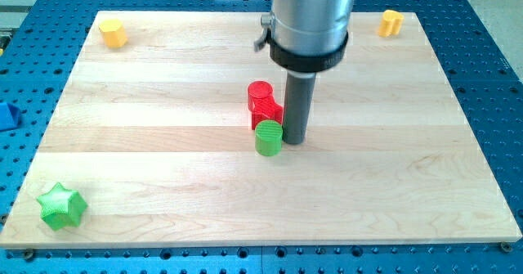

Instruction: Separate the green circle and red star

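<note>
At board centre: tight cluster of three blocks with my tip (295, 140) alongside, on a pale wooden board (163, 168).
Tool: bare dark rod, nothing to open or close, holding nothing; lower end down at board level.
Tip position: just right of the green circle (268, 137), touching or nearly so; gap too fine to judge.
Green circle: nearest block of the cluster, pressed against the red star (267, 112) just behind it.
Red star: sandwiched between the green circle and a red cylinder (260, 92) on its far side; points hard to make out.
Elsewhere: green star (61, 206) at near left corner, yellow block (113, 33) at far left corner, orange-yellow block (391, 22) at far right corner, all well apart from the cluster.
Progress: separation not yet done; both blocks in contact.
Risk, dragging: a leftward push catching the star's near edge as well, so both slide together.
Risk, spin: off-centre contact on the round circle, letting it roll around the tip and stay beside the star.
Risk, knock-on: the star shoving the red cylinder farther away.
</note>
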You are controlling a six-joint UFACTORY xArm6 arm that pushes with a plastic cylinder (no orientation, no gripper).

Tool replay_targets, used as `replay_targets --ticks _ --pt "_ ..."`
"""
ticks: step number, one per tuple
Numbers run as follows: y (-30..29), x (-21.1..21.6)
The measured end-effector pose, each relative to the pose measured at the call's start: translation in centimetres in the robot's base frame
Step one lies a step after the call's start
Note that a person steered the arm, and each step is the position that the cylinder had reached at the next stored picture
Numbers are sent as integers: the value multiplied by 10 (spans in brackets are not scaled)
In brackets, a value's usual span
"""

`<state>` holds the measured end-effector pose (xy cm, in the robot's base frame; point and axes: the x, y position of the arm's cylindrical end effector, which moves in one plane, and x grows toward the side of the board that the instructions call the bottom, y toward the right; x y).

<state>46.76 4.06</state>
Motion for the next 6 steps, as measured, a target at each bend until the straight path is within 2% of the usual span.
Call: replay_targets --ticks 2,4,6 --pt "-69 -4" --pt "-21 29" --pt "35 27"
